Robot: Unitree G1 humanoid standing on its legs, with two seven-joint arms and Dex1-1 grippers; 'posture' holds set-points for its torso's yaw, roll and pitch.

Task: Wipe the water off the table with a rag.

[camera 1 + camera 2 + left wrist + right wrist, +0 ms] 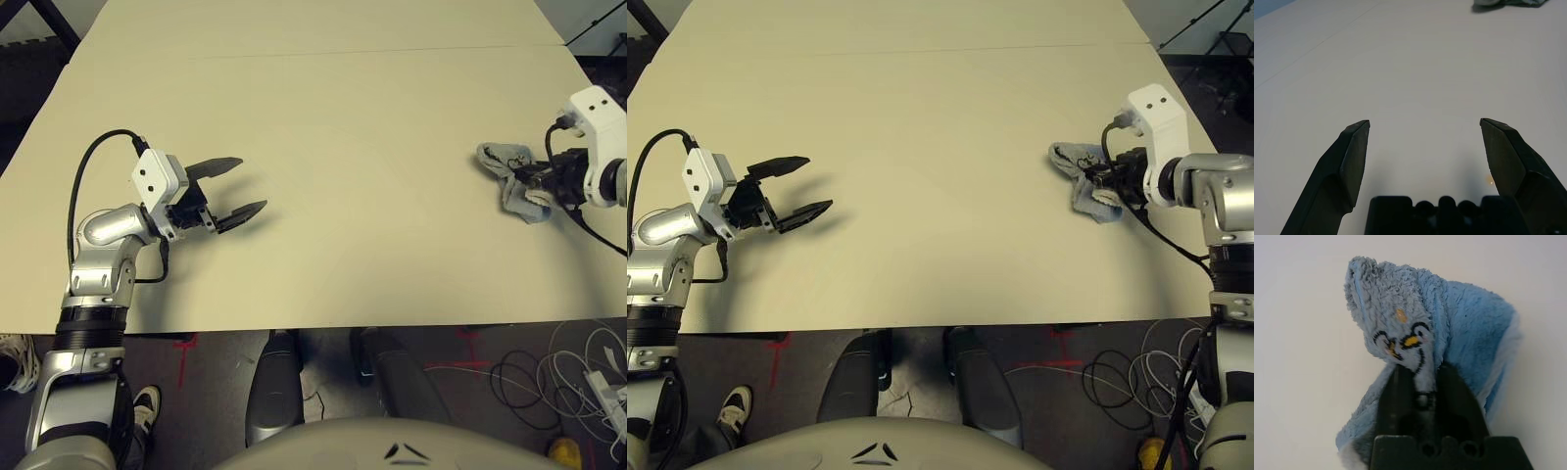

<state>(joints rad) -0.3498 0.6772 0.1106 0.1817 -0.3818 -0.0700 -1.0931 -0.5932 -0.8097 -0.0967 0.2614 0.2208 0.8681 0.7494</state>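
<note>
The left gripper (240, 186) is the thing nearest to the head camera. It hovers low over the left part of the table (333, 127), well in from the near edge, and its two black fingers (1354, 152) are spread wide apart with nothing between them. The fingers point toward the middle of the table. A black cable (83, 176) makes a loop from the white wrist block back to the silver forearm.

In the left wrist view a very small orange-yellow spot of the water (1490, 181) lies on the table just beside the inner side of one finger, near its base. In the head views I cannot make out this spot, so I cannot place it more exactly on the table.

The middle of the table is a plain beige surface, and a thin seam line (392, 51) runs across its far part.

On the right side, the right gripper (1104, 180) is closed on the rag (1078, 176). The right wrist view shows the two fingers pressed together with a fold of the blue cloth pinched between them; a dark printed mark (1400, 345) with some yellow is on the raised part. The rag hangs crumpled from the fingertips near the right edge of the table, and its lower part seems to touch the surface.
</note>
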